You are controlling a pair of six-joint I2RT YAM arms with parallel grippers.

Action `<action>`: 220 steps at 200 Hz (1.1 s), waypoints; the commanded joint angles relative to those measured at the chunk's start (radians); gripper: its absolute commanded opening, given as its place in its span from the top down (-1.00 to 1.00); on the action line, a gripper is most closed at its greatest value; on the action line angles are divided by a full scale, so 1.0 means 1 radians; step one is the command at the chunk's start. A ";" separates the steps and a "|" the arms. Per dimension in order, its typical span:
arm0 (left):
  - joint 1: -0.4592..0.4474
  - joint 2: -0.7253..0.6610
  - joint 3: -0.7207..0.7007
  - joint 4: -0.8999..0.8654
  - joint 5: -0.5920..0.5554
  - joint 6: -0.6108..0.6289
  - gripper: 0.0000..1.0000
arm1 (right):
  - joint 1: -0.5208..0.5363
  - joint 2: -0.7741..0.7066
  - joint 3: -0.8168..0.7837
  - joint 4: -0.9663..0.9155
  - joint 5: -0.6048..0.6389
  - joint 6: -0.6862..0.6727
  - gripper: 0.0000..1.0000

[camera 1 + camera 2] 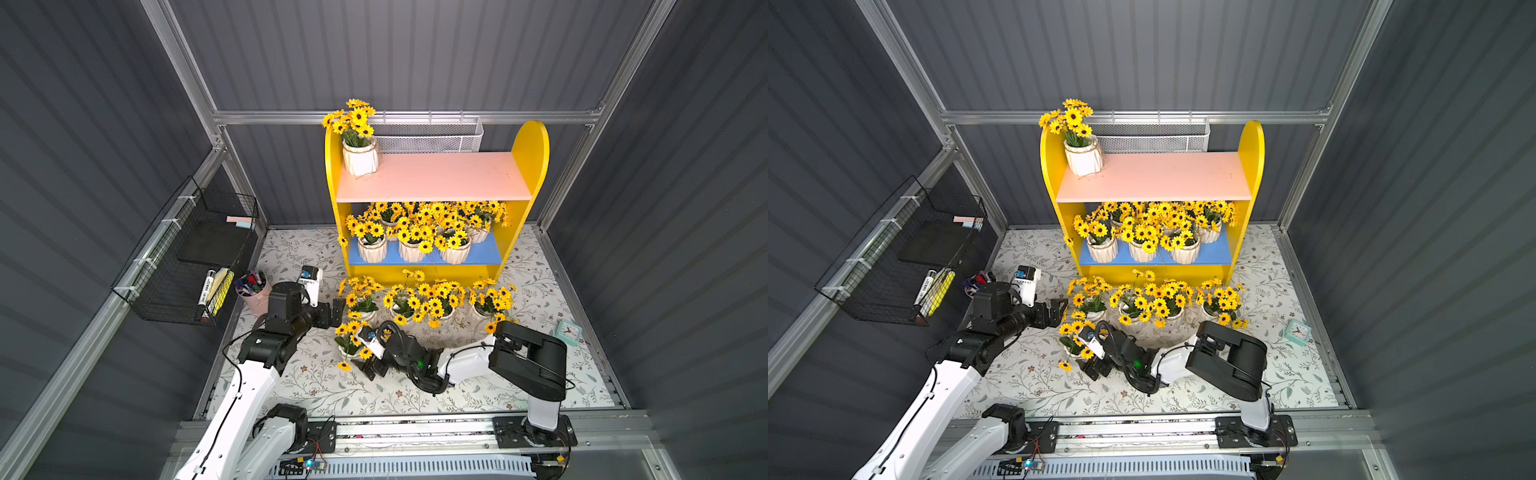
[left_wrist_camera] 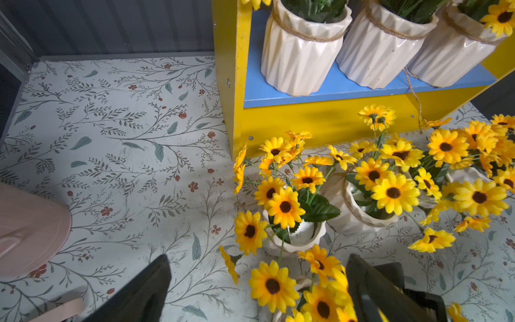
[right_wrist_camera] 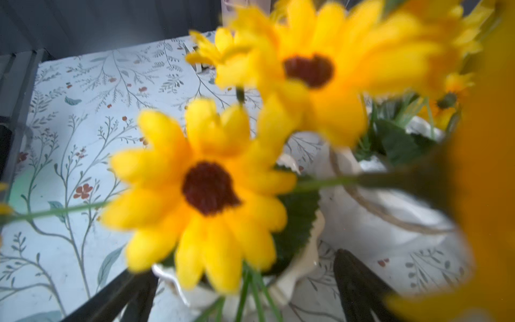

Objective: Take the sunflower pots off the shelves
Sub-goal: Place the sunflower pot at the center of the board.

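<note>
Blurred yellow blooms crowd the right wrist lens, rising from a sunflower pot (image 3: 299, 274) whose white rim sits between the two black fingers (image 3: 359, 287) of the right pincer (image 3: 239, 267). Its jaws stand wide apart on either side of the pot, a strip of patterned cover shows between the rim and one finger, and nothing is clamped. In both top views this pot (image 1: 348, 347) stands on the bench (image 1: 316, 386) well in front of the shelves (image 1: 530, 149), forward of their left corner. Closer in, just in front of the shelves' yellow base, a row of pots (image 1: 440, 311) stands on the bench with blooms mingling. On the shelves themselves, the blue lower board (image 1: 486, 253) carries three front pots (image 1: 411, 251) and more behind, half hidden by flowers. The pink upper board (image 1: 436, 176) bears one pot (image 1: 360, 160) at its left end, against the side panel. The left pincer (image 1: 338, 309) hovers beside the left end of the row, in front of the shelves' left panel, jaws spread wide and holding nothing; in the left wrist view its fingers (image 2: 145, 290) have a few blooms between them. Left of the shelves stand a pink cup of markers (image 1: 251, 297) and a black wire rack (image 1: 187, 257). Behind the shelves hangs a white mesh basket (image 1: 428, 135), and to their right front sits a small teal clock (image 1: 568, 332).
</note>
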 commanded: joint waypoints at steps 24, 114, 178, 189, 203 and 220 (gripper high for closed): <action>0.001 0.040 0.149 -0.049 0.081 0.060 -0.99 | 0.006 -0.148 -0.088 -0.320 0.068 0.039 -0.98; -0.358 0.466 0.944 -0.270 -0.011 0.258 -0.99 | 0.023 -0.561 -0.207 -0.582 0.103 0.122 -0.98; -0.374 0.936 1.554 -0.326 -0.223 0.317 -0.99 | 0.023 -0.752 -0.194 -0.657 0.209 0.077 -0.98; -0.376 0.977 1.602 -0.302 -0.280 0.335 -0.99 | 0.021 -0.773 -0.193 -0.661 0.219 0.066 -0.98; -0.376 1.000 1.610 -0.232 -0.343 0.355 -0.99 | 0.019 -0.802 -0.194 -0.667 0.225 0.056 -0.98; -0.382 1.035 1.643 -0.200 -0.415 0.395 -0.99 | 0.017 -0.830 -0.199 -0.675 0.234 0.045 -0.98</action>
